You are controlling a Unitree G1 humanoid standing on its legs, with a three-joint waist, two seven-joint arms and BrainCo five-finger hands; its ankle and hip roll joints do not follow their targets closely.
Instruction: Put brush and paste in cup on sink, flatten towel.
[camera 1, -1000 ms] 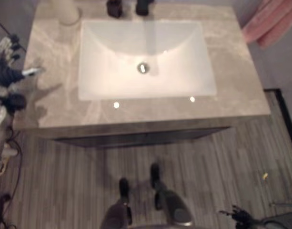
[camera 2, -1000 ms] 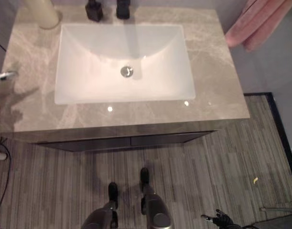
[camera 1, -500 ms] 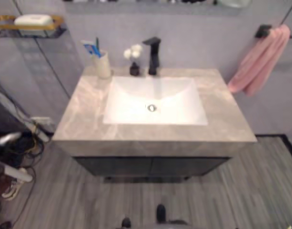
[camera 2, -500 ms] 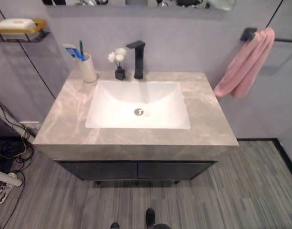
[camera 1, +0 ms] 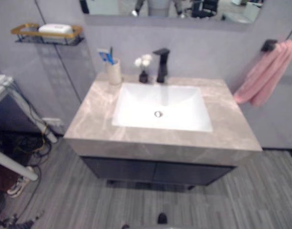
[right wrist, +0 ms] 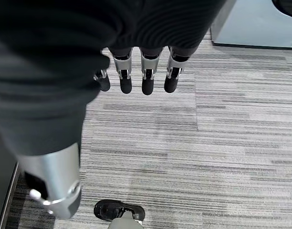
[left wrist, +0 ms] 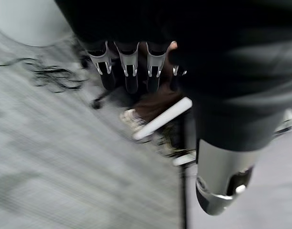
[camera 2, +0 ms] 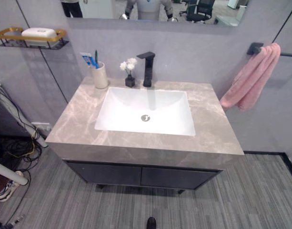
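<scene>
A: Starting at the hands: left hand point(left wrist: 131, 67) hangs over grey floor, fingers straight and relaxed, holding nothing. Right hand point(right wrist: 143, 71) likewise, fingers extended above striped flooring point(right wrist: 222, 133), empty.

B: Task items?

A: Cup point(camera 2: 100, 75) stands upright on the counter point(camera 2: 212, 129), at its back left corner, just beside the white basin point(camera 2: 146, 114). Brush point(camera 2: 95, 56) and paste point(camera 2: 88, 60) both stand inside the cup, sticking out above its rim. Pink towel point(camera 2: 250, 78) hangs bunched from a dark wall hook point(camera 2: 254, 47), right of the counter, well apart from the cup.

B: Any legible print?

A: Paste tube shows blue and white marking; too small to read. Nothing else readable.

B: Other items on the counter?

A: Black faucet point(camera 2: 147, 68) behind the basin; small dark vase with white flowers point(camera 2: 129, 71) between cup and faucet. Wall shelf point(camera 2: 29, 38) at far left carries a white soap bar point(camera 2: 38, 32).

B: Change against earlier frames?

A: One second ago the head looked straight down on the basin, with a hand at the counter's left edge. Half a second ago the view had tilted up to the wall. Now it sits higher still, and a mirror point(camera 2: 155, 9) edge shows. The whole picture shifted, so the camera moved; cup, faucet and towel kept their places.
</scene>
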